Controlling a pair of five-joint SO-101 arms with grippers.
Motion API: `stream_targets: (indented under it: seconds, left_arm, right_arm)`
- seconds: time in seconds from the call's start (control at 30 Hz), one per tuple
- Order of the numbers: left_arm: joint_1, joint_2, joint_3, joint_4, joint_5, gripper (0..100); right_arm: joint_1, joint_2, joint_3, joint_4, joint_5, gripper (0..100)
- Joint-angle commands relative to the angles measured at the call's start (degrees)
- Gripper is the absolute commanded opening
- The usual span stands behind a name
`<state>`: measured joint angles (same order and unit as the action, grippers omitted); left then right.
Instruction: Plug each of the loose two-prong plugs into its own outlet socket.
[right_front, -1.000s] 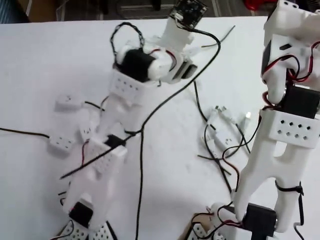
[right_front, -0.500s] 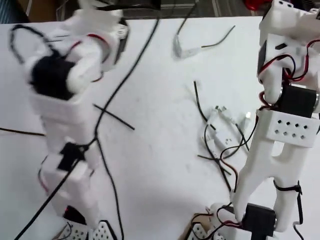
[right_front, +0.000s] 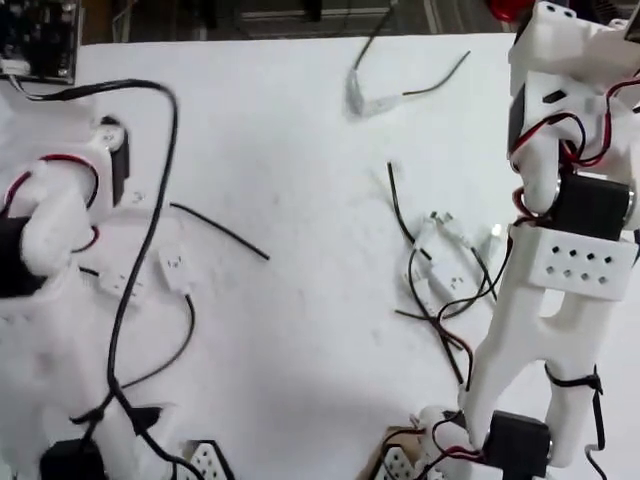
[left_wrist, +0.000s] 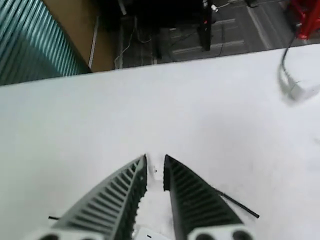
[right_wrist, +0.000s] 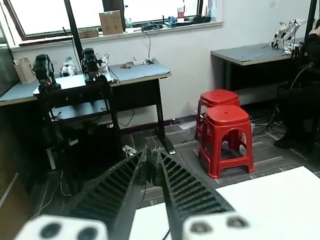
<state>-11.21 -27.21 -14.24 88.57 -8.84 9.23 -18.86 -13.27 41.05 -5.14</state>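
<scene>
The left gripper's (left_wrist: 155, 162) fingers stood narrowly apart, holding nothing. The right gripper's (right_wrist: 151, 156) fingers all but met, empty. A plug joined to a socket lay well apart from both at the table's (right_front: 300, 330) twelve o'clock, outlet sockets (right_front: 176, 270) near nine.

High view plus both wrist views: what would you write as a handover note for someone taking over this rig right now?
Left gripper: open a crack, empty, over the table.
Right gripper: shut, empty, raised and aimed out at the room.
Things: one plug joined to a socket, each with its cable, lies near the table's far edge; outlet sockets sit beside the left arm; a tangle of plugs and wires lies next to the right arm.
Done: one plug visibly seated.
Left: pick up each remaining plug and push it into its own socket.
</scene>
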Motion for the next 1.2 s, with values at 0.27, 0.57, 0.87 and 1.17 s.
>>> stream_targets:
  seconds: [0.27,0.57,0.87,1.17]
  left_arm:
    - [-3.56,-2.42,43.43,-33.58,5.36,23]
    - [-3.74,-2.33,61.19,-48.53,11.25,34]
    - [-10.15,0.4,62.68,-49.32,11.52,34]
    - [-8.84,17.36,38.42,-21.27,19.78,34]
  right_arm:
    - [-0.48,-3.21,-2.02,0.84,-0.18,1.8]
    - [-0.48,-3.12,-2.02,0.75,-0.18,1.8]
    - [-0.57,-2.77,-2.02,0.75,-0.18,1.8]
    - [-0.57,-2.86,-2.02,0.84,-0.18,1.8]
